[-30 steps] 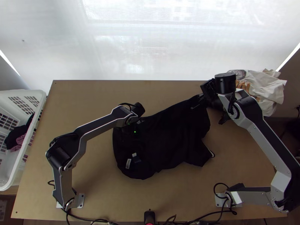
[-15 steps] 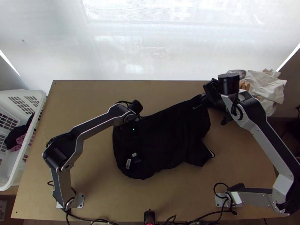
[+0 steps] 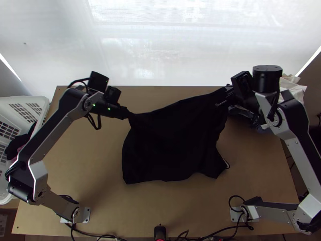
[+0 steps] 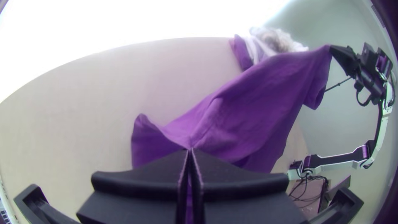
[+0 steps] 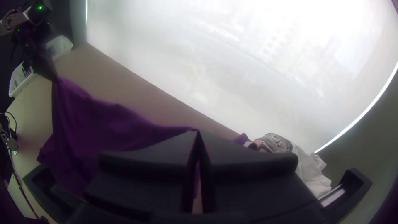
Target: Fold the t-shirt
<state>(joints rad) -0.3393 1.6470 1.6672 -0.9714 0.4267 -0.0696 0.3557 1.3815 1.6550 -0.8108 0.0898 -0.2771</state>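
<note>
The black t-shirt [image 3: 172, 140] hangs between both grippers, its upper edge lifted and its lower part on the table's middle; it looks purple in the wrist views. My left gripper [image 3: 130, 114] is shut on its upper left corner; in the left wrist view the left gripper [image 4: 189, 151] has its fingertips together on the shirt [image 4: 248, 116]. At the upper right corner, my right gripper [image 3: 228, 90] is shut on the cloth; in the right wrist view the right gripper [image 5: 197, 132] pinches the shirt [image 5: 99, 124] at its fingertips.
A white basket [image 3: 24, 98] with dark and pink clothes stands at the left edge. White cloth [image 3: 291, 83] lies at the back right corner, with dark cloth [image 3: 240, 113] beside it under the right arm. Bare table [image 3: 92, 160] shows left of the shirt.
My left gripper has moved left and back from over the shirt, now with its corner held. The right gripper has shifted slightly right and back. The shirt's upper edge is stretched; its labels are out of sight.
</note>
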